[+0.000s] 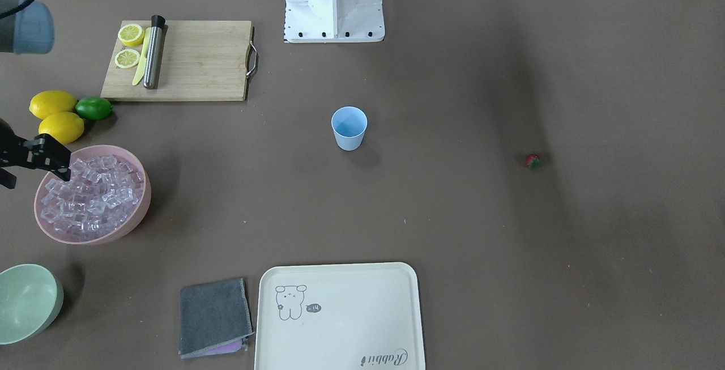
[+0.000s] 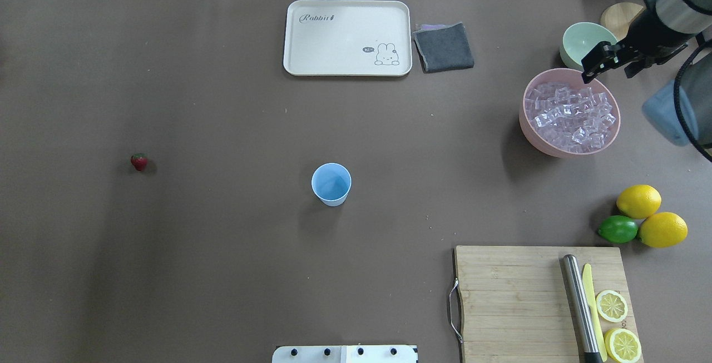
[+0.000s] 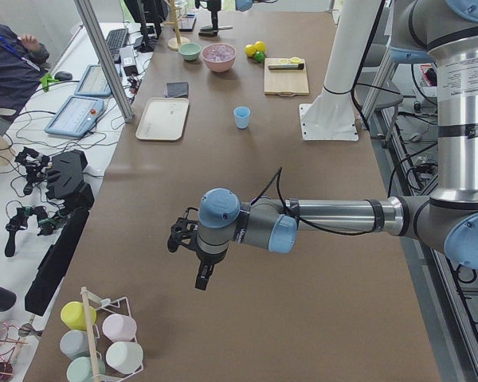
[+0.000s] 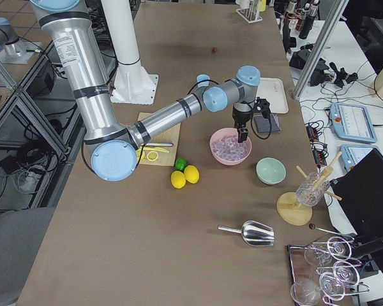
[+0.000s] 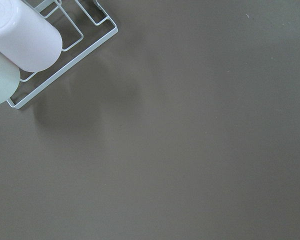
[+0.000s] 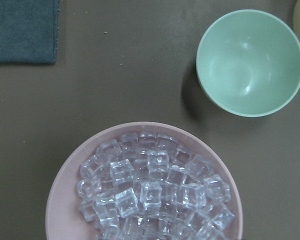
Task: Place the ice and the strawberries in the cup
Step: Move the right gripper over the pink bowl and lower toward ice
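In the front-facing view, the cup (image 1: 349, 127) stands upright and alone mid-tabletop, mouth up and long axis vertical, so either arm can likely drop things in. The ice (image 1: 90, 197) is heaped in a pink bowl (image 1: 143, 188), the cubes tumbled every way with no common direction. The right gripper (image 1: 34, 177) hangs over the bowl's outer rim, fingers apart and nothing between them, which we read as lining up for a first cube. The strawberry (image 1: 532, 160) lies well apart on the opposite side, the left arm's side.

From overhead, the cup looks empty. The strawberry seems to lie on its side, though it is too small to tell which way its leafy top points.

In the exterior left view, the left gripper (image 3: 195, 259) hovers over bare tabletop, far from cup and strawberry. We cannot tell whether its fingers are apart.

The exterior right view places the right gripper, fingers down, above the ice.

The left wrist view shows only tabletop and a wire rack (image 5: 70, 52) of cups.

The right wrist view looks straight down on the cubes.
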